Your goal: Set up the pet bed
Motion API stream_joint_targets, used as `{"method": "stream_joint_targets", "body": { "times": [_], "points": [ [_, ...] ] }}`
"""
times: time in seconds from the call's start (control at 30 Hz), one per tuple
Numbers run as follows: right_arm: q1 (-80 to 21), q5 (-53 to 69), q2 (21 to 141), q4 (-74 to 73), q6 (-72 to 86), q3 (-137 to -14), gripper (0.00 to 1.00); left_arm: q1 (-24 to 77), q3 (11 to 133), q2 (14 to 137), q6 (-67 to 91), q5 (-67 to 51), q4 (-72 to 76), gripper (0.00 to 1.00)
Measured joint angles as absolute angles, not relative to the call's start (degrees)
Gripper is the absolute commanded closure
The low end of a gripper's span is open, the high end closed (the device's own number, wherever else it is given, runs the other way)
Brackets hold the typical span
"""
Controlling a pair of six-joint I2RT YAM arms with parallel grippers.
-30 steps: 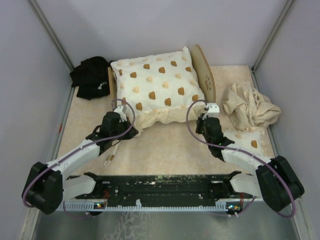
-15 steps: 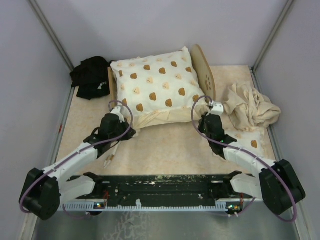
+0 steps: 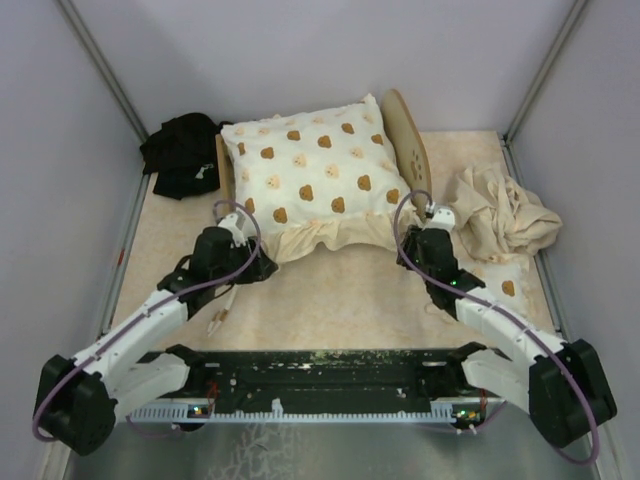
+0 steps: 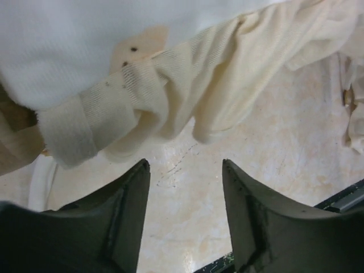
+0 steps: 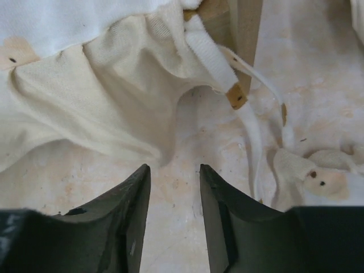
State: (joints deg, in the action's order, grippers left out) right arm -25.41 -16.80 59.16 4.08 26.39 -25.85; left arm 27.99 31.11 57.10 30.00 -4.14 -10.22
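Cream cushion frill (image 4: 170, 96) hangs just past L gripper (image 4: 186, 170) & R gripper (image 5: 174, 173), both parted, empty.

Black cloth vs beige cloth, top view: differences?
Colour: the black cloth is near-black; the beige cloth is pale. Place: the black cloth lies far left of the pet bed, the beige cloth right of it. Spread: the beige cloth covers more than the black cloth. Both are crumpled heaps.
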Motion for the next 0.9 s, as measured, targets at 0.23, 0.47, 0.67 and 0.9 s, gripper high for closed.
{"method": "stream_joint_targets", "body": {
  "times": [0.23, 0.47, 0.67, 0.9],
  "points": [
    [-24.84, -15.99, 54.37, -9.74, 21.58, -39.18, 0.35, 27.99, 44.12, 52.40, 26.22, -1.32, -17.58, 0.26],
    [-22.98, -21.10, 55.16, -13.61, 13.52, -53.82, 0.32, 27.55, 51.83, 49.45, 17.80, 12.45, -18.17, 0.24],
    [-15.79, -19.25, 63.44, -13.30, 9.39, -61.73, 0.33, 22.22, 53.01, 54.33, 13.91, 15.59, -18.81, 0.26],
    [-12.19, -11.77, 75.59, -13.69, 7.51, -65.25, 0.54, 14.37, 52.01, 56.16, 13.58, 10.22, -18.52, 0.28]
  ]
}}
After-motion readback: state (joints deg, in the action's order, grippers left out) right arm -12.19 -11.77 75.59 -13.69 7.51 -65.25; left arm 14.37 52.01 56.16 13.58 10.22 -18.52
